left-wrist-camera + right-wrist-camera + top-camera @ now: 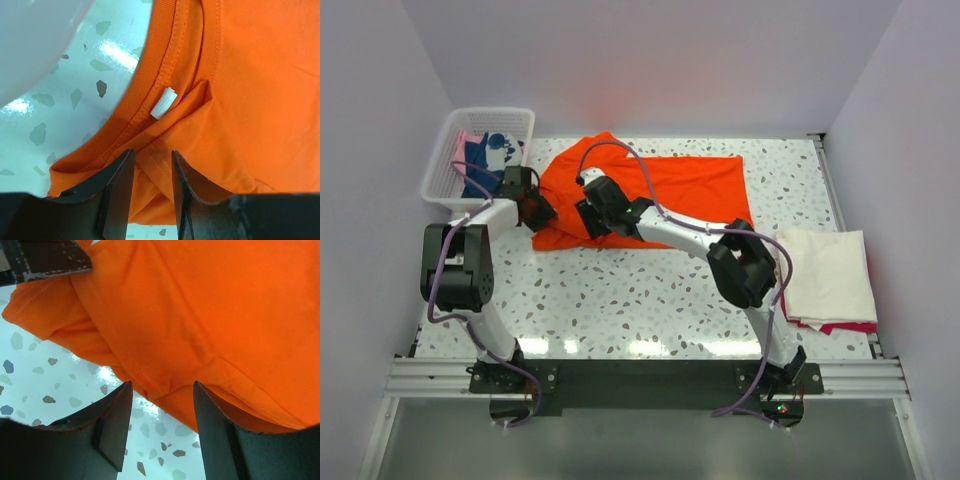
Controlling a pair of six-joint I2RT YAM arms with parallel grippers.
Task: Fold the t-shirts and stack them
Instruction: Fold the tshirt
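The bright orange t-shirt [670,190] lies spread across the back middle of the table, bunched at its left end. My left gripper [535,212] is at that left edge, next to the collar [145,85] and its white label [164,103]. It is open [152,160], and a fold of the orange hem lies between its fingers. My right gripper [590,218] is just to the right, at the shirt's near edge. It is open [162,390], with bare table between the fingers and the orange hem [150,382] just ahead of the tips.
A white mesh basket [440,170] at the back left holds navy blue [485,178] and pink [465,145] cloth. At the right edge a folded cream-white t-shirt [825,270] rests on a red one [845,327]. Walls close in the back and both sides.
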